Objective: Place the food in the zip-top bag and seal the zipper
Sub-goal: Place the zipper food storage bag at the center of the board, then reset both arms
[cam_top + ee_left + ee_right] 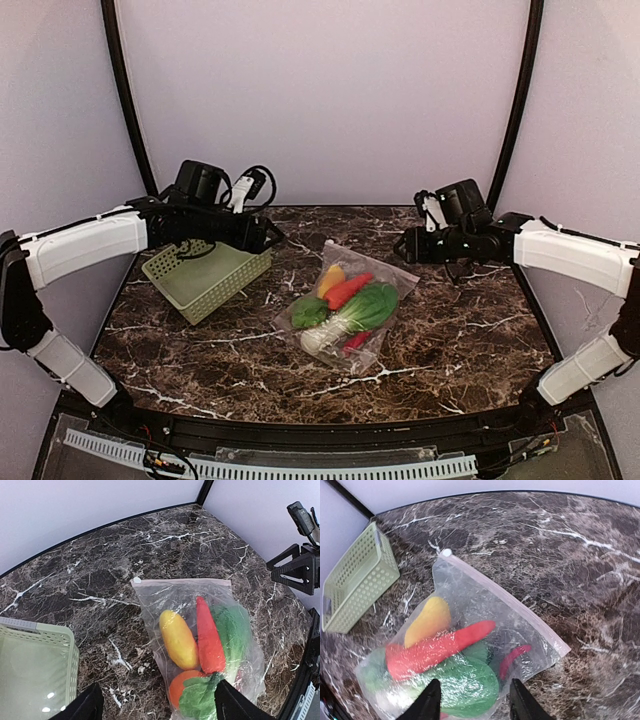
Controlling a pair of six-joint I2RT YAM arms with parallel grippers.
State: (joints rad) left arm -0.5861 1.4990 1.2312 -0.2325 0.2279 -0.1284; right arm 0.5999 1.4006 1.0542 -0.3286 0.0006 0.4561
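1. The left gripper hangs with its jaws wide apart and holds nothing.
2. The right gripper has its jaws parted too, and is empty.
3. The zip-top bag lies flat at the centre of the table.
4. The food is inside the bag.
5. The zipper runs straight along the bag's upper-right edge.
6. The basket sits tilted at centre left, apart from the bag.

The top camera looks down from high at the near edge over the whole marble desk, while the two nearer wrist cameras look down and somewhat inward toward its far edge, both showing the zip-top bag and lattice basket.
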